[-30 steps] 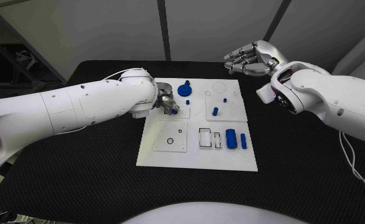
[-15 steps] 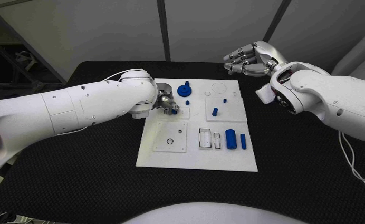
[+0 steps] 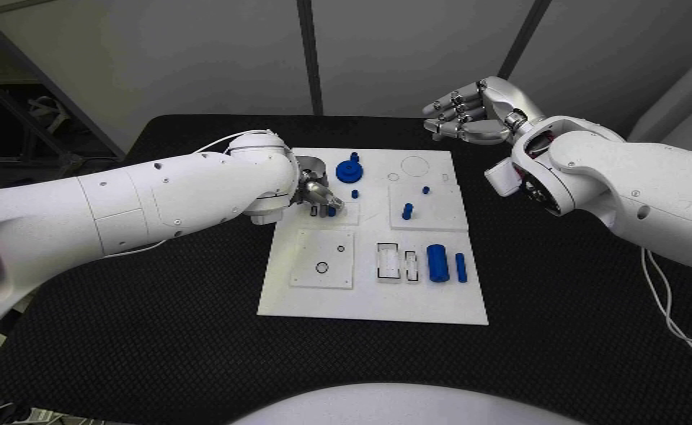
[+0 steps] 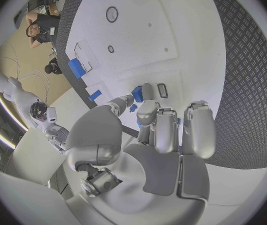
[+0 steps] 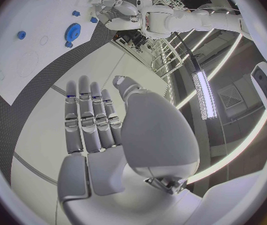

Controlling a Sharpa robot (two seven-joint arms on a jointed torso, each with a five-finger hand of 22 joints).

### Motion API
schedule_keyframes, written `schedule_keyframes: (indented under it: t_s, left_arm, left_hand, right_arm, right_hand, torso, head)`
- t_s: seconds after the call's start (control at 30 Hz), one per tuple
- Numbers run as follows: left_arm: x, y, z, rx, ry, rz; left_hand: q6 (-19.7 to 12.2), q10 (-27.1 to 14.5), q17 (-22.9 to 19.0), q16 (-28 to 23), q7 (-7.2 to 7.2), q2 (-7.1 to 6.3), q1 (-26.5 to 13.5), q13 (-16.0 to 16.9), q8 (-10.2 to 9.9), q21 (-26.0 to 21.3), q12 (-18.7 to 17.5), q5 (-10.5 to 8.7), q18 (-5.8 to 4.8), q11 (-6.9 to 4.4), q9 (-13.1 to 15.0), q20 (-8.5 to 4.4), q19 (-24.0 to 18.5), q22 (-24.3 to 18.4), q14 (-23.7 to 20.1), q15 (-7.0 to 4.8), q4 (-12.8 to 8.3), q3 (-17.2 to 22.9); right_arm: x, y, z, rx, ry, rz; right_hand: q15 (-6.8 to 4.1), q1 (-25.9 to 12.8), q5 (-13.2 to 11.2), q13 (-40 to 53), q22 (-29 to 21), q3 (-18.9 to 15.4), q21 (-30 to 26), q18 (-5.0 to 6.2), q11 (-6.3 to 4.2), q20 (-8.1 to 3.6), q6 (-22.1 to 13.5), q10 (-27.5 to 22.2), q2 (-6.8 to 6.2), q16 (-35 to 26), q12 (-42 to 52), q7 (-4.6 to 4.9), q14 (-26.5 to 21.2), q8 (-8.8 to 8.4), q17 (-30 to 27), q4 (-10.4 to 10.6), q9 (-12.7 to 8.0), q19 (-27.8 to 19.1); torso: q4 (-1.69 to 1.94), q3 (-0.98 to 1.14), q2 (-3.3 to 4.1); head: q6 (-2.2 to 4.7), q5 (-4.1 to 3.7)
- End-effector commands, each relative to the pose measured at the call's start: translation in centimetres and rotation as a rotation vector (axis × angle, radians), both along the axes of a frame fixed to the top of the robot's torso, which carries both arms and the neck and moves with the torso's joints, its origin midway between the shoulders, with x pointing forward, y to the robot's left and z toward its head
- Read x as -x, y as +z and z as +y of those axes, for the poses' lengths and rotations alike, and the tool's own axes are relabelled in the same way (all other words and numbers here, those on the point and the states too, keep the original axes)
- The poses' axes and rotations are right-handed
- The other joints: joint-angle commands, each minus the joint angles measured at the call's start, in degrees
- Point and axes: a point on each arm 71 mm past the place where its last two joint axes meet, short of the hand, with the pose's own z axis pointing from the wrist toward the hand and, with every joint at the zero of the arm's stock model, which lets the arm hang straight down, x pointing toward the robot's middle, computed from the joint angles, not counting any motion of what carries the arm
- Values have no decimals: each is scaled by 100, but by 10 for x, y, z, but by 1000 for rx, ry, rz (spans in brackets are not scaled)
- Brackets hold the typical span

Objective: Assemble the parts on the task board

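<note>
The white task board lies in the middle of the black table. My left hand hovers over the board's left side and pinches a small blue part between thumb and fingertip; the same hand is low over the board. A blue gear stands just beyond it, and small blue pegs stand to its right. Two blue cylinders lie near the board's right edge. My right hand is raised past the board's far right corner, holding nothing, its fingers stretched out side by side.
The black table extends around the board on all sides. Grey wall panels rise behind its far edge. Flat outlined recesses sit in the board's near half, beside a small ring.
</note>
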Motion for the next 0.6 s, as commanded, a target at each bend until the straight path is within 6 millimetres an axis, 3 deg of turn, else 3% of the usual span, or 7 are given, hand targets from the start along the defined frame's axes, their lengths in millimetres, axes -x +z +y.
schedule_keyframes:
  t_s: [0.03, 0.47, 0.6]
  left_arm:
    - [0, 2, 1, -2, 10, -15]
    - [1, 4, 3, 6, 15, -21]
    - [0, 10, 5, 28, 26, -25]
  left_hand:
    - [36, 26, 368, -25, -5, 16, -63, 7, -21, 27, 26, 6, -38, 7, -7, -5, 35, 38, 330, -49, 1, -59]
    - [36, 20, 369, -25, -7, 20, -43, -9, -23, 11, 14, 9, -33, 5, -14, -7, 27, 19, 330, -50, 4, -100]
    - [21, 0, 367, -27, -1, -34, 3, -39, -31, -8, -12, 10, -29, 7, -31, -7, 20, 4, 330, -52, 4, -238]
  right_arm:
    - [0, 1, 1, 0, 8, -1]
    - [-1, 1, 1, 2, 6, 1]
    - [-1, 0, 1, 2, 5, 2]
  right_hand:
    - [36, -25, 40, -10, -9, 18, -27, 17, 23, 16, -16, 5, -11, -20, -18, 29, 2, -24, -5, 16, 0, 19]
    - [41, -34, 47, -18, -16, 18, -40, 15, 28, 20, -25, -8, -16, -33, -25, 33, -6, -29, -8, 18, -1, 17]
    - [42, -36, 48, -19, -18, 18, -42, 15, 28, 21, -27, -10, -17, -35, -26, 34, -7, -30, -9, 18, -1, 17]
  torso:
    - [-1, -2, -3]
    - [-1, 1, 0]
    - [1, -2, -2]
  head:
    - [-4, 1]
    - [-7, 13]
    - [-6, 10]
